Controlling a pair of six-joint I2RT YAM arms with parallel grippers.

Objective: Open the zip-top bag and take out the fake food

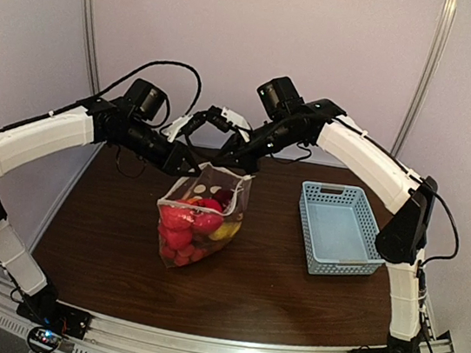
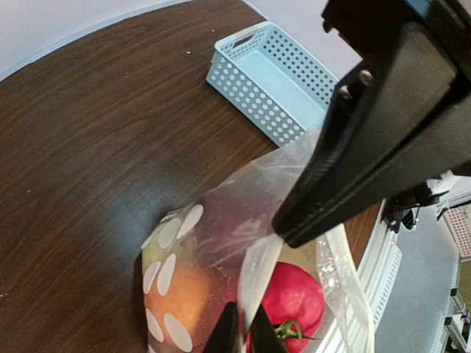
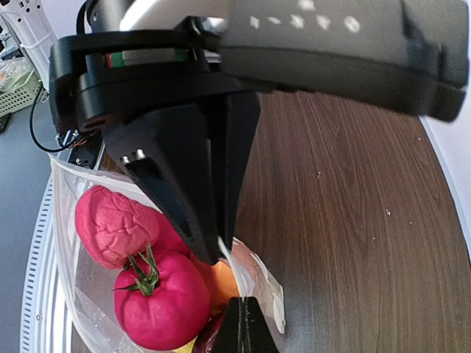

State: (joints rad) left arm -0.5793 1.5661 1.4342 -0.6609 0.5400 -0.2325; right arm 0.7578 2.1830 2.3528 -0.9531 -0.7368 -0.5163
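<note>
Left jaws: pressed together on a thin fold of clear plastic at the bag's mouth. The left gripper (image 2: 241,334) sits at the bottom edge of its own wrist view.
Right jaws: also pressed together, pinching the same lip of the mouth. The right gripper (image 3: 243,331) is at the bottom centre of its wrist view.
Gripper spacing: in the top view the two tips sit close together, just above the middle of the frame, with the bag's rim stretched between them.
Zip-top bag (image 1: 202,216): stands upright on the table just left of frame centre, hanging from the two pinch points. It is clear plastic with white polka dots, and the mouth looks parted in both wrist views.
Fake food (image 1: 186,229): all inside the bag, heaped in its lower half.
Pieces visible: a red tomato (image 3: 162,305) with a green stem, touching a pink lumpy fruit (image 3: 114,224) above it. An orange fruit (image 3: 221,283) lies just beside the tomato, and a yellow piece (image 1: 226,230) sits at the bag's right side.
Light-blue basket (image 1: 337,230): right of centre in the top view, well apart from the bag.
Table (image 1: 114,230): dark brown wood grain.
Arms: the left arm (image 1: 39,140) and right arm (image 1: 364,164) arch inward from the frame's sides.
</note>
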